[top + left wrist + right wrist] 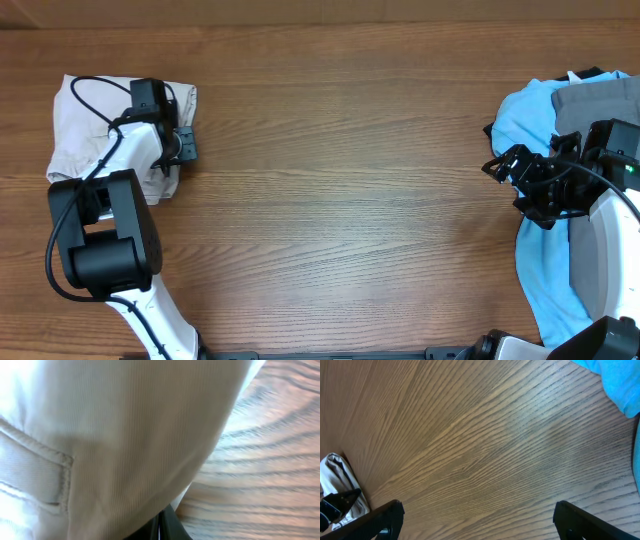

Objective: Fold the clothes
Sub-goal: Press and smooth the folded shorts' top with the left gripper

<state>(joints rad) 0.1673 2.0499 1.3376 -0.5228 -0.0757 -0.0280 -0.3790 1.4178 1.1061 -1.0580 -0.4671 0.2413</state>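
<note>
- Overhead, the khaki shorts (90, 130) are seen bunched into a compact heap at the far left of the wooden counter (340, 180).
- Part of the heap is covered by the left arm, which is stretched across it from the near side.
- The left end effector (187, 148) is positioned at the right edge of the shorts, with its jaws clenched together.
- Whether any cloth is pinched between them cannot be told.
- From the left wrist, most of the view is filled by the pale ribbed fabric (125, 435), blurred by closeness; a stitched seam (60, 475) is visible at the left, and one dark finger (170, 526) shows below the cloth.
- The right end effector (508, 183) is held over bare wood at the right side, released, its jaws spread wide with nothing between them.
- A light blue T-shirt (525, 110) is piled at the right edge, with a grey garment (595, 100) lying on top of it.
- From the right wrist, the shorts (340, 477) are seen well apart across the counter, and a corner of the blue shirt (620, 380) is seen at the upper right.
</note>
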